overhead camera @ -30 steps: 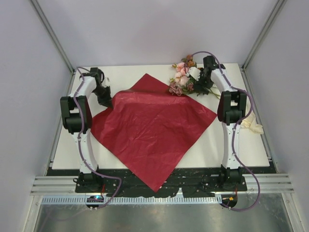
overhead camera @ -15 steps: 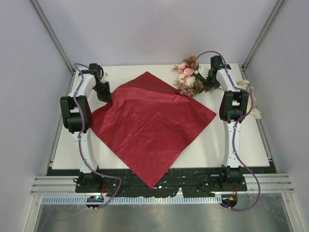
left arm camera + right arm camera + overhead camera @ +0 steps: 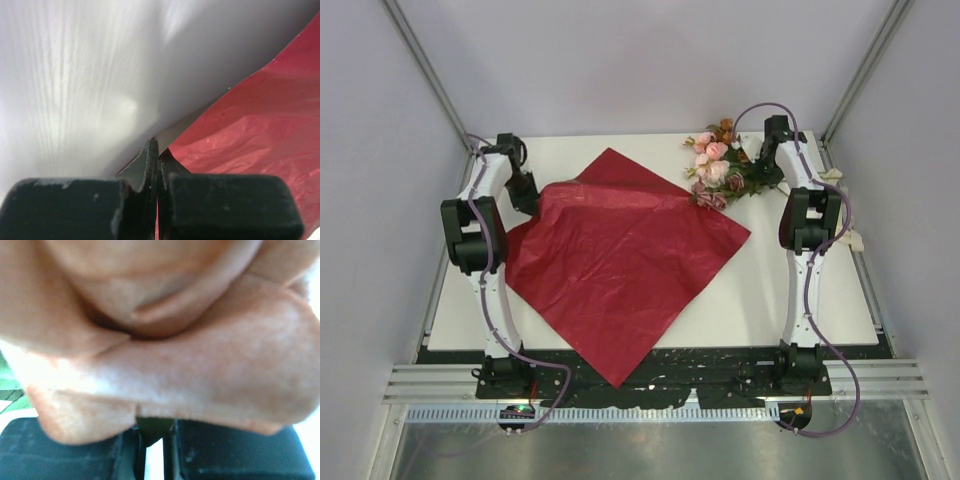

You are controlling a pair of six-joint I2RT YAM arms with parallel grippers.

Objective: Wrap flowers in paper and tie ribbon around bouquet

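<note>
overhead, a white table (image 3: 800,300) was seen boxed in by pale lavender walls (image 3: 640,60) and metal corner posts (image 3: 420,57). the paper (image 3: 620,250) was spread as a diamond across the middle, its 10 o'clock edge raised off the surface. that edge was pinched in the clenched left gripper (image 3: 527,195), the arm stretched along the table's edge. at 1 o'clock the flowers (image 3: 715,170) were grasped by a green stem in the right gripper (image 3: 761,168), with the lowest blooms at the paper's edge.
</note>
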